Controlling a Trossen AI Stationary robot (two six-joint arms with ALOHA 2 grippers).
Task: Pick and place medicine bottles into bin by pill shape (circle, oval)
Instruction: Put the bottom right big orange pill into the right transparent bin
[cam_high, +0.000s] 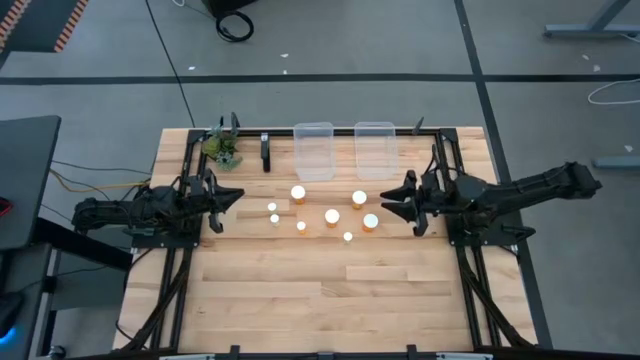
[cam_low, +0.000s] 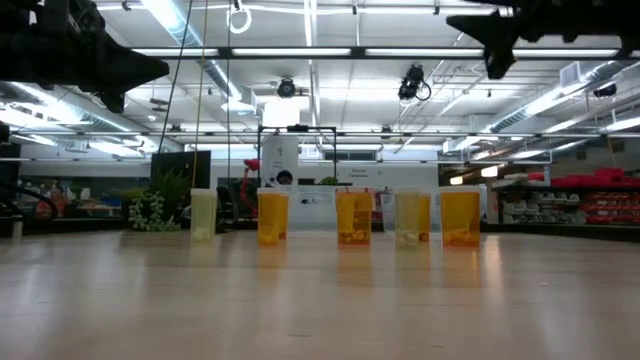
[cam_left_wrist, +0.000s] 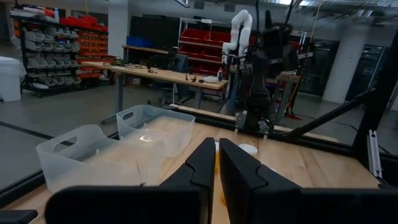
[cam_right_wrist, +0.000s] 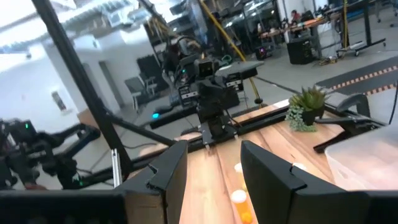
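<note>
No writing on the medicine bottles (cam_high: 331, 215) is showing legibly. They are standing upright in a loose cluster at the table's (cam_high: 330, 300) centre, in front of two clear bins (cam_high: 313, 150), white caps facing up. The left gripper (cam_high: 236, 196) is hovering at the left edge, fingers pressed together, holding nothing. The right gripper (cam_high: 386, 198) is hovering at the right edge, jaws standing slightly apart and empty, pointing toward the bottles.

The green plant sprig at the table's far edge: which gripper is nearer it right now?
Left. The left gripper sits just in front of the plant sprig; the right gripper is across the bottle cluster, well off to the other side.
</note>
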